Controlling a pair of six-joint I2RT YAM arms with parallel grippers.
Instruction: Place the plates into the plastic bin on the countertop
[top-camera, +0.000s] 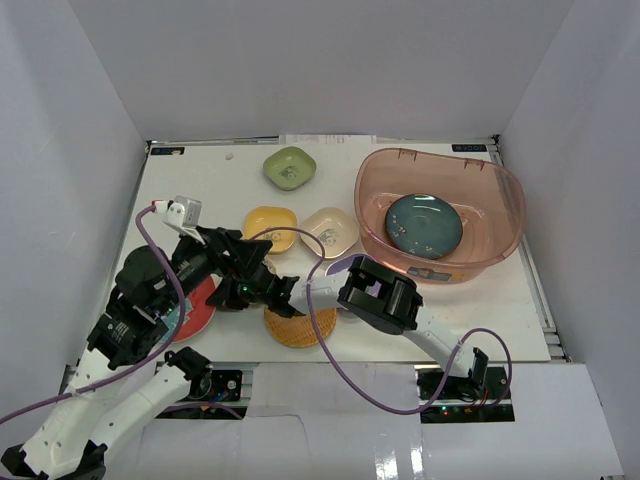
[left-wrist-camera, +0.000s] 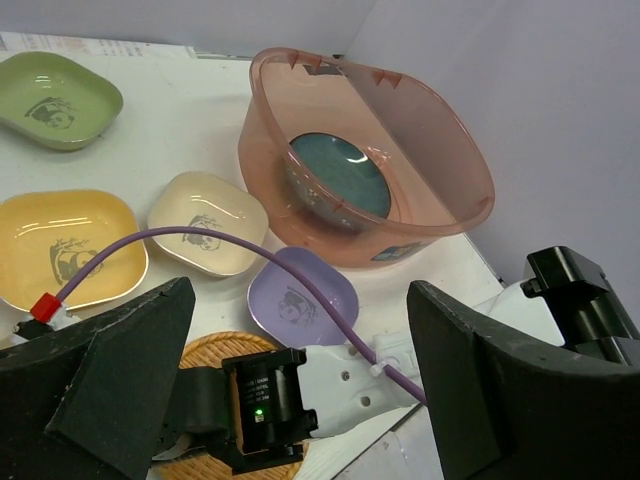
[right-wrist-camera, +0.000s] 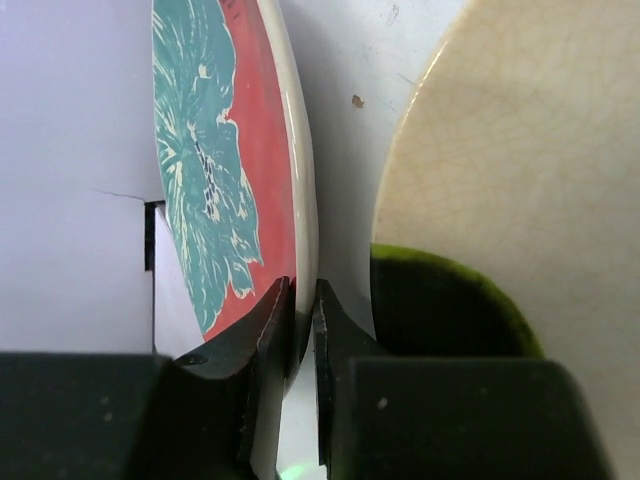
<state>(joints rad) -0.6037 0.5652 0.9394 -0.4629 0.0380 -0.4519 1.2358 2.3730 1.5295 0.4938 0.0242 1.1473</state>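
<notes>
Where the arms sit: both lean over the near-left part of the countertop (top-camera: 500, 320), with the right arm reaching left under the left one.
Right gripper (right-wrist-camera: 302, 300): clamped on the rim of the red plate (right-wrist-camera: 262, 180), one finger on each face; the wrist view shows the rim edge-on.
Red plate location: near-left of the table, mostly under the left arm in the top view; cannot tell if it is lifted or flat.
Left gripper (left-wrist-camera: 300, 290): fingers spread wide, nothing held, hanging above the right arm's wrist.
Plastic bin (top-camera: 500, 235): far right of the table, upright.
Teal plate (top-camera: 423, 223): lying flat on the bin floor.
Cream round plate (right-wrist-camera: 520, 150): just beside the red plate, crackled glaze, dark green-edged patch at its near rim.
Green plate (top-camera: 290, 168): far side, left of the bin, apart from the others.
Yellow plate (top-camera: 270, 228) and cream square plate (top-camera: 330, 231): side by side mid-table, left of the bin.
Lavender plate (left-wrist-camera: 300, 295): just nearer than the cream square plate, close to the bin wall.
Orange woven plate (top-camera: 295, 328): near edge, partly under the right arm's wrist.
Purple cable (left-wrist-camera: 200, 238): arcs over the cream square and lavender plates.
</notes>
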